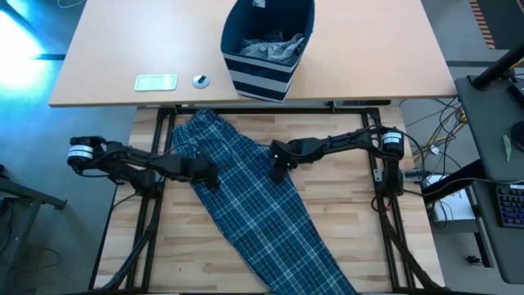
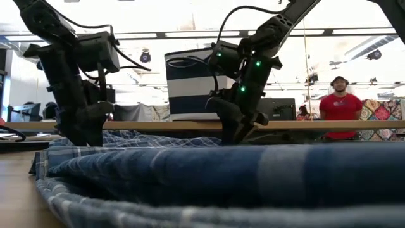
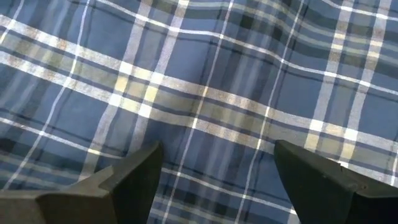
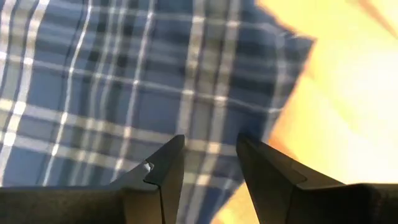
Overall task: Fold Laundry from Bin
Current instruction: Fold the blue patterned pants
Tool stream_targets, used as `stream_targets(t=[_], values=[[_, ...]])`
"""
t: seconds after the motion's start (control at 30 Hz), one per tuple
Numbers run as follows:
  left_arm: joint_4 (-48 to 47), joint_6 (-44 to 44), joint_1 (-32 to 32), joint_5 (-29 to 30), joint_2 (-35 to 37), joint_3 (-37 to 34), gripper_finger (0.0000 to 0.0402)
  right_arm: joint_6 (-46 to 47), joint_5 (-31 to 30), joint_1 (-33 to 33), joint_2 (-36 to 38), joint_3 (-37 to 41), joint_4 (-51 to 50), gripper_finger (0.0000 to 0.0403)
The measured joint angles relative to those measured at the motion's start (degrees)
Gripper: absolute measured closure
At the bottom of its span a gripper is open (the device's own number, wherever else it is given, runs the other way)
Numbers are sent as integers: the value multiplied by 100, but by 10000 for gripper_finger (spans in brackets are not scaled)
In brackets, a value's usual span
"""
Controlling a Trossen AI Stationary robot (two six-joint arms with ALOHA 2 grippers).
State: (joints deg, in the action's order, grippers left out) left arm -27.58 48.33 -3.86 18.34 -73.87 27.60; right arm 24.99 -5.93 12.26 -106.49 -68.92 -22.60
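The blue-and-white plaid trousers (image 1: 254,205) lie spread slantwise on the lower wooden table, from near the far edge toward the near right. My left gripper (image 1: 210,175) stands open and points down over their left side, with plaid cloth (image 3: 199,93) between its wide-set fingers. My right gripper (image 1: 278,170) points down over their right edge (image 4: 292,56), its fingers (image 4: 168,162) a narrow gap apart. The navy striped bin (image 1: 266,49) stands on the far desk, with grey laundry (image 1: 274,47) inside. My left gripper's fingertips (image 2: 85,136) stand low at the trousers' surface, behind a ridge of cloth in the low view; I cannot tell whether they touch it. My right gripper (image 2: 231,136) is likewise low over the cloth, and I cannot tell whether it touches.
A pale flat device (image 1: 155,82) and a small round object (image 1: 201,80) lie on the far desk, left of the bin. Bare wood (image 1: 344,213) shows right of the trousers and at the near left (image 1: 172,246). A person in red (image 2: 340,107) stands in the room beyond.
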Motion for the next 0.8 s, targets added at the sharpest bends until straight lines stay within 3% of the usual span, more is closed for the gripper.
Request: stream_targets(t=[0.3, 0.53, 0.8], values=[[-832, -284, 20, -86, 40, 724, 109, -247, 45, 14, 498, -277, -584, 254], [-832, -120, 284, -218, 43, 708, 109, -141, 192, 17, 621, -267, -519, 256], [-812, 309, 666, -467, 35, 323, 109, 104, 209, 162, 49, -267, 306, 328]])
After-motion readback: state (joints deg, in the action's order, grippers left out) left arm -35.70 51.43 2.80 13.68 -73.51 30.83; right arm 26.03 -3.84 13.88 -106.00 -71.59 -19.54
